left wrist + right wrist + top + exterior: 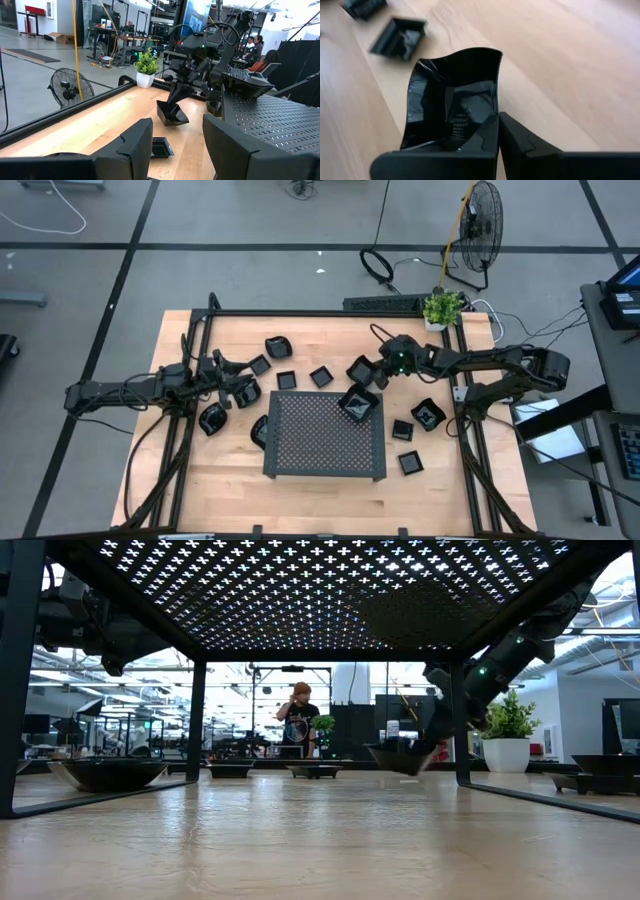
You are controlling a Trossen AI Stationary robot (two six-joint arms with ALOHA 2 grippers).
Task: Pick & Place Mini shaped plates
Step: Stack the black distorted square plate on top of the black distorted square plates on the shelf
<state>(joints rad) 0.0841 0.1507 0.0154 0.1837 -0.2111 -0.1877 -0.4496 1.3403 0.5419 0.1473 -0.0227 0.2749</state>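
Observation:
Several small glossy black mini shaped plates lie on the wooden table around a dark perforated tray point(325, 442); one plate point(356, 405) sits on the tray's far right corner. My right gripper point(378, 372) is just beyond that corner, shut on a square plate point(455, 95), which also shows tilted in the left wrist view point(172, 112). My left gripper point(177, 150) waits level at the table's left side point(238, 388), open, with nothing between its fingers. My right gripper pinches the square plate's rim point(492, 116) at one edge, one finger on the inside wall point(485, 137) and one outside. The fingers slant down from the table's right side. The plate hangs steeply tilted; whether its lower edge point(176, 121) touches the table I cannot tell.
Loose plates point(213, 419) lie at the far left point(277, 346), between the grippers point(321, 376), right of the tray point(428, 415) and by my left gripper. A potted plant point(443, 308) stands at the far right corner. Dark frame rails point(330, 313) edge the table.

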